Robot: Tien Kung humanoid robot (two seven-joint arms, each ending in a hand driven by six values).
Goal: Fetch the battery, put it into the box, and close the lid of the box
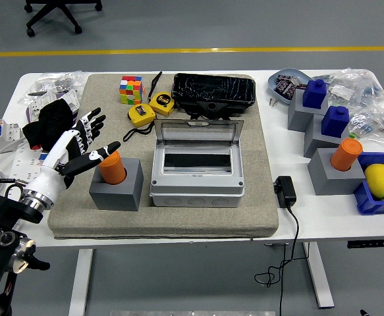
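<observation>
The left hand (80, 148) reaches in from the near left with its fingers spread and released, holding nothing; the thumb tip lies right against the orange cylindrical battery (112, 168), while the other fingers fan out to the far side, away from it. The right hand is out of view.

Going by size: the white table (310, 204) carries a grey felt mat (257, 210). On the mat, right of centre, sits the grey junction box (197, 172) with its clear hinged lid (197, 131) standing up at the far side, so the dark interior is exposed. Behind it lies a black case (213, 92). Left of the box, just beside it, a grey block holder (117, 187) keeps the battery upright in its socket. Smaller still, 2 yellow tape measures (151, 108) and a colour cube (131, 89) lie at the far left of the mat.

The step in hand looks like the grasp. To do it well, the fingers should curl round the exposed top of the battery opposite the thumb, then lift straight up so it clears the socket without dragging the holder.

How deep the battery sits in the block is hidden. A second orange cylinder (346, 155) stands on grey blocks at the right. The box's inner depth cannot be read.
</observation>
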